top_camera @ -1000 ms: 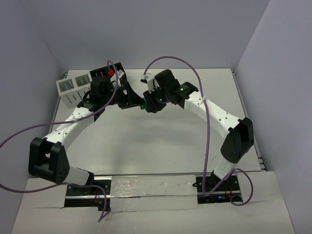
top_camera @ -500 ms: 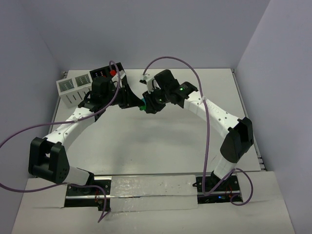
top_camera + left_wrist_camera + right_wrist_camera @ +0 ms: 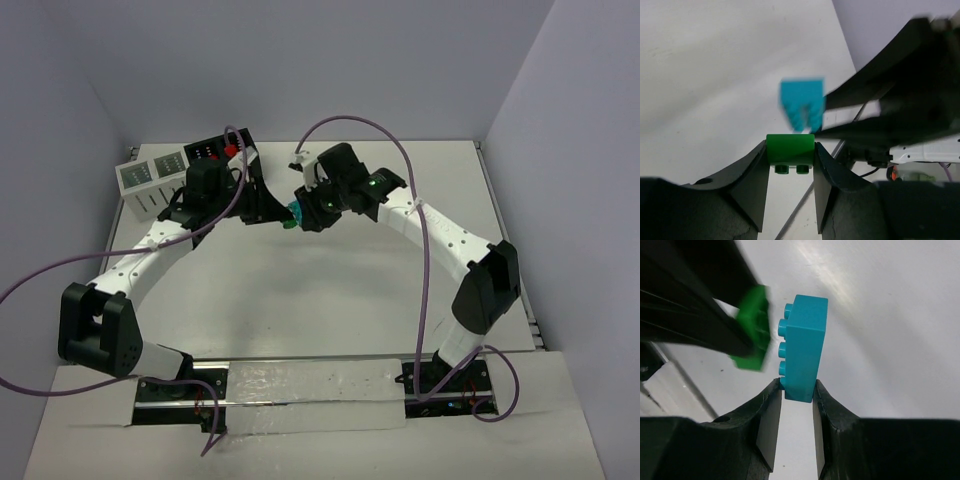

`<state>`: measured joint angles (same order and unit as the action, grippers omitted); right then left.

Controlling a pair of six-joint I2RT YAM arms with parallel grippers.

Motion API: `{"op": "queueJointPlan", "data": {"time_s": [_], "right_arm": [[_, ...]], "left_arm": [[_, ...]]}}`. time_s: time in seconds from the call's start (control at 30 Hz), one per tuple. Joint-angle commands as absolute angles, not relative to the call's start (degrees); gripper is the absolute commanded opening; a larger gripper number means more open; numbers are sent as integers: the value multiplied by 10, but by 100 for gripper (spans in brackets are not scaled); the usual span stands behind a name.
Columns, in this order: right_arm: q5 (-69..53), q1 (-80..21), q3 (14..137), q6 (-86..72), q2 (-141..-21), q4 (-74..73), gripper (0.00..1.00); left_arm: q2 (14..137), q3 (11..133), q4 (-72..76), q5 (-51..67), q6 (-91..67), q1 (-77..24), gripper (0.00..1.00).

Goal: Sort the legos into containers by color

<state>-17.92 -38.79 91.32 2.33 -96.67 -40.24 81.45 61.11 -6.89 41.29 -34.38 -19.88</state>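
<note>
Plain setup here: a matte white counter [image 3: 330, 290] boxed in by pale lavender-grey walls [image 3: 300, 60] at the back and on both sides. Soft glare on the surface, nothing fancy. The arm bases sit on a silvery strip [image 3: 310, 385] along the near edge, and purple cables [image 3: 380, 125] loop off both arms.

Both arms reach in to the back-middle part of the counter and meet tip to tip. The left fingers [image 3: 752, 175] are clamped on a small green lego [image 3: 790, 148], studs pointing down in the wrist view. The right fingers [image 3: 767, 415] are closed on a teal lego [image 3: 802, 355], holding its lower end, with its studs pointing at the green one. Both pieces are up off the counter and just beside each other. I can't tell if they actually touch.

Behind the left arm, near the back-left corner, there's the black container [image 3: 208, 150] with a red lego [image 3: 229, 149] on top. The white container [image 3: 150, 178] sits just left of it.
</note>
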Motion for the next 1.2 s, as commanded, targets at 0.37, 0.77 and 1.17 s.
{"op": "queueJointPlan", "data": {"time_s": [0.37, 0.77, 1.17], "right_arm": [[-123, -275, 877, 19, -888, -365, 0], [-138, -275, 893, 27, -906, -378, 0], [-149, -276, 904, 31, -923, -386, 0]], "left_arm": [[773, 710, -206, 288, -123, -31, 0], [918, 877, -136, 95, 22, 59, 0], [1095, 990, -123, 156, -7, 112, 0]]}}
